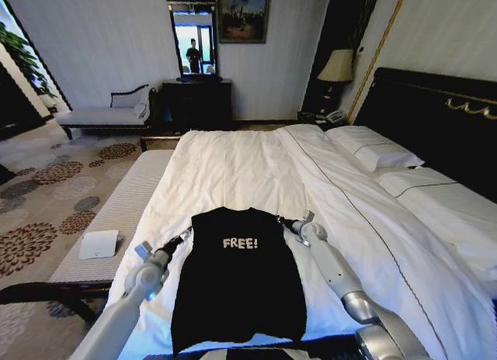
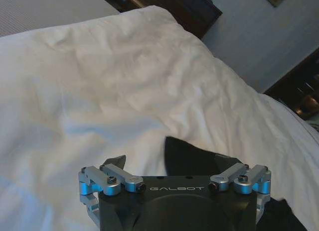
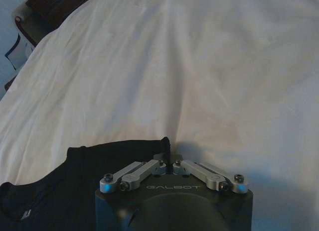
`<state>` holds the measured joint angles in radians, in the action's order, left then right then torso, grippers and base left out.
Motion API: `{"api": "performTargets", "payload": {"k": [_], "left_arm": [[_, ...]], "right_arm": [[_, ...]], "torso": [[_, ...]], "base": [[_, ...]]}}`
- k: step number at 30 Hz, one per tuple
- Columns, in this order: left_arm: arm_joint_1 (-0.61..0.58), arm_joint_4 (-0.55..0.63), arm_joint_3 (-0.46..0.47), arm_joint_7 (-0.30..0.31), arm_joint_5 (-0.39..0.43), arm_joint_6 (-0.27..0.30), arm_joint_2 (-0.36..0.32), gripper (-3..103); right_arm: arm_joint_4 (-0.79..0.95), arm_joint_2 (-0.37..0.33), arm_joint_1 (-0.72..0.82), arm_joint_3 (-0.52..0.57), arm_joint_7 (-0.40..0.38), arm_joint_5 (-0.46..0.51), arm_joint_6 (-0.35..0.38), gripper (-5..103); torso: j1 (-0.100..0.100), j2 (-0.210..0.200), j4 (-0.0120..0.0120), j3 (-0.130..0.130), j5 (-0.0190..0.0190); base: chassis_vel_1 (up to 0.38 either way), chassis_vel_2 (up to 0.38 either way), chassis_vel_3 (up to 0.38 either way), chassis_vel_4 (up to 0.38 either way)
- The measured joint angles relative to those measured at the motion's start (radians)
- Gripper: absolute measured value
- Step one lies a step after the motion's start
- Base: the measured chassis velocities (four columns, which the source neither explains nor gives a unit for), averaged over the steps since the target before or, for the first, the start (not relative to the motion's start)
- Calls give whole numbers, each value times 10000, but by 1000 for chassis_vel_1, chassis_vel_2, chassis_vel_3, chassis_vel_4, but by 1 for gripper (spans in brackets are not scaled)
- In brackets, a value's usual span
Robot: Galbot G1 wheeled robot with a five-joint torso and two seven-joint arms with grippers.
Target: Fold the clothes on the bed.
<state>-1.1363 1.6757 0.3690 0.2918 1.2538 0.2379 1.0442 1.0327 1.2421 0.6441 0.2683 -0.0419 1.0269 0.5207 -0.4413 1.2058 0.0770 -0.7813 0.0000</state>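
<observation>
the black short-sleeved t-shirt with white "free!" lettering (image 1: 239,278) lies flat on the near part of the large bed with white duvet and dark wooden headboard (image 1: 233,170), chest side up, its collar end pointing toward the far edge of the bed and its hem toward the robot. the sleeves look tucked in, so the shirt reads as a narrow upright rectangle, small against the duvet.

the left gripper (image 1: 185,236) sits at the shirt's upper left corner, at shoulder height of the garment. in the left wrist view the left gripper (image 2: 169,159) has its linkages spread wide and its jaws released, with a dark fingertip (image 2: 115,161) showing on one side and a point of black fabric (image 2: 192,156) rising between the jaws; whether the fabric touches them i cannot tell.

the right gripper (image 1: 286,221) is at the shirt's upper right corner. in the right wrist view the right gripper (image 3: 167,149) has its linkages folded inward and its fingers clenched together, pinching the edge of the black fabric (image 3: 75,176) just where it meets the white duvet (image 3: 199,66).

white pillows (image 1: 373,152) lie near the headboard, well apart from the shirt. a pale upholstered bench (image 1: 116,212) stands just beside the bed on the robot's left, with a white flat object (image 1: 99,244) on it.
</observation>
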Motion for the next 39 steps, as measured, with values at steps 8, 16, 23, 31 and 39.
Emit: {"api": "performTargets", "payload": {"k": [8,16,23,31,39], "left_arm": [[1423,-1597,-491,-179,-51,0,467,100],[2623,-2971,-1224,-594,-333,-32,714,100],[3400,-3856,-1819,-794,-329,-33,838,100],[4075,-4782,-2332,-962,-524,-53,1137,101],[4170,-4844,-2639,-993,-707,-95,1289,80]], "right_arm": [[-98,38,-77,25,-46,-13,-2,1],[-160,-25,-131,113,-68,-2,-2,1],[-219,-59,-132,192,-71,1,-6,1],[-249,-81,-199,234,-93,0,-8,1],[-258,-92,-209,242,-94,-1,-21,1]], "torso": [[0,0,0,0,0],[-1,-1,-1,1,2],[0,-1,0,0,2],[-1,-1,-1,0,2],[-1,-1,-1,0,1]], "base": [[0,0,0,0],[0,0,0,0],[0,0,0,0],[0,0,0,0],[0,0,0,0]]}}
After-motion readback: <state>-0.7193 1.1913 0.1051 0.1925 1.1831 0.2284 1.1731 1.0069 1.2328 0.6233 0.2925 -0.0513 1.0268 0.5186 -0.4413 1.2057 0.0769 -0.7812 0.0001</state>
